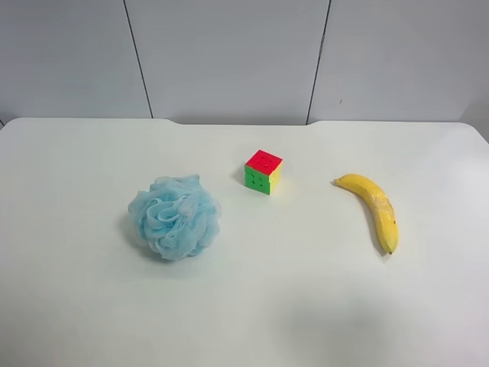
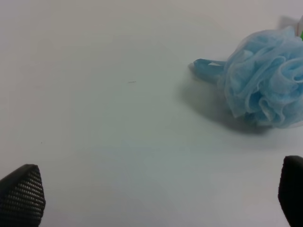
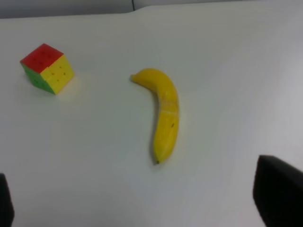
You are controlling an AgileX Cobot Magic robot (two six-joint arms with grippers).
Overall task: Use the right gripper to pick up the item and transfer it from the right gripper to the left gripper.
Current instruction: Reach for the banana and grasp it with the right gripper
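Right gripper [image 3: 142, 203], right wrist view: its two black fingertips stand far apart, jaws spread wide and holding nothing, over the white table [image 3: 236, 56]. The banana [image 3: 165, 116] lies flat on the table ahead of them, untouched, with the puzzle cube [image 3: 47, 67] well apart from it. Left wrist view: the left gripper [image 2: 156, 194] is likewise spread wide and holds nothing, with the blue bath pouf [image 2: 265, 78] lying ahead. Exterior high view: bath pouf, puzzle cube and banana lie separately in a row, the banana at the view's right.
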